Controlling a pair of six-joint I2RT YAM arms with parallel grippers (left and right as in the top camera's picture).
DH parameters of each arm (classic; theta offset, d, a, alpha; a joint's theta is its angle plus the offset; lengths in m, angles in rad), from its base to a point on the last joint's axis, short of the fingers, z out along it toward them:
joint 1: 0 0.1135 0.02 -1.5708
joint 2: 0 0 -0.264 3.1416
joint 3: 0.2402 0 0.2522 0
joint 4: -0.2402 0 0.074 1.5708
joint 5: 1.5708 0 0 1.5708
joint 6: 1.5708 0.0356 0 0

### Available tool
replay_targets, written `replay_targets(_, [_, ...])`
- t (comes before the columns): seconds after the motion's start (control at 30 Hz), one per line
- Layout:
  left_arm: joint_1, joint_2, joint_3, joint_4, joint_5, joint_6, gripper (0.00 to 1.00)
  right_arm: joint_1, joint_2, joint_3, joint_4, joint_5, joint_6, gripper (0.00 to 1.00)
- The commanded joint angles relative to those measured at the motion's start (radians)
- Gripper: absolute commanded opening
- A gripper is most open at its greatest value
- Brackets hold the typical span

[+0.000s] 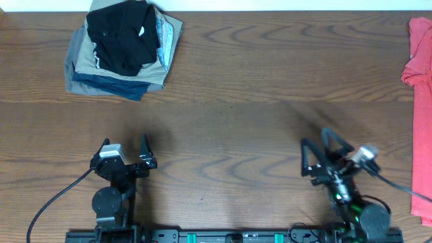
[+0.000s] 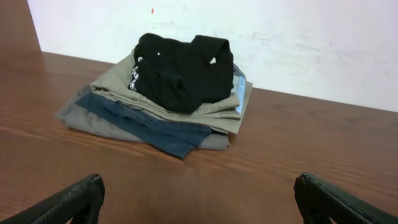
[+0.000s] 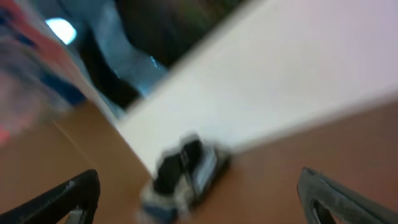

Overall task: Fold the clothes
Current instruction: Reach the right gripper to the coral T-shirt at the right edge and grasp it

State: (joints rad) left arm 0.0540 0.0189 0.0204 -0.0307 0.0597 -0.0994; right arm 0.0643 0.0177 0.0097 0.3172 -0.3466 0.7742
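The coral-red T-shirt (image 1: 422, 101) lies at the table's far right edge, partly cut off by the frame; I see no chest mark or lettering on it. My left gripper (image 1: 125, 144) is open and empty near the front left, with its fingers wide apart in the left wrist view (image 2: 199, 200). My right gripper (image 1: 315, 138) is open and empty at the front right, well left of the shirt. The right wrist view is blurred, but its fingers (image 3: 202, 199) are spread with nothing between them.
A stack of folded garments (image 1: 125, 47), black with white marks on top of tan, grey and blue, sits at the back left. It also shows in the left wrist view (image 2: 174, 93). A white wall borders the table's far edge.
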Motion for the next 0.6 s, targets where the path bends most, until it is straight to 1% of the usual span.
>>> replay_targets(0.0, [-0.005, 0.004, -0.016, -0.036, 0.003, 0.016, 0.98, -0.021, 0.009, 0.051, 0.047, 0.146, 0.000, 0.99])
replay_targets(0.03, [-0.005, 0.004, -0.016, -0.036, 0.002, 0.016, 0.98, -0.027, 0.024, 0.078, 0.035, 0.180, -0.018, 0.99])
replay_targets(0.1, [-0.005, 0.004, -0.016, -0.036, 0.002, 0.016, 0.98, -0.040, 0.087, 0.153, 0.011, 0.204, -0.099, 0.99])
replay_targets(0.23, [-0.005, 0.004, -0.016, -0.036, 0.002, 0.016, 0.98, -0.044, 0.309, 0.347, -0.071, 0.198, -0.275, 0.99])
replay_targets(0.3, [-0.005, 0.004, -0.016, -0.036, 0.003, 0.016, 0.98, -0.047, 0.463, 0.477, -0.142, 0.243, -0.394, 0.99])
replay_targets(0.4, [-0.005, 0.004, -0.016, -0.036, 0.003, 0.016, 0.98, -0.058, 0.689, 0.669, -0.263, 0.349, -0.495, 0.99])
replay_targets(0.43, [-0.005, 0.004, -0.016, -0.036, 0.003, 0.016, 0.97, -0.066, 0.788, 0.756, -0.323, 0.389, -0.536, 0.99])
replay_targets(0.47, [-0.005, 0.004, -0.016, -0.036, 0.002, 0.016, 0.98, -0.072, 0.851, 0.814, -0.363, 0.417, -0.557, 0.99])
replay_targets(0.57, [-0.005, 0.004, -0.016, -0.036, 0.002, 0.016, 0.98, -0.118, 1.121, 1.068, -0.538, 0.554, -0.598, 0.99])
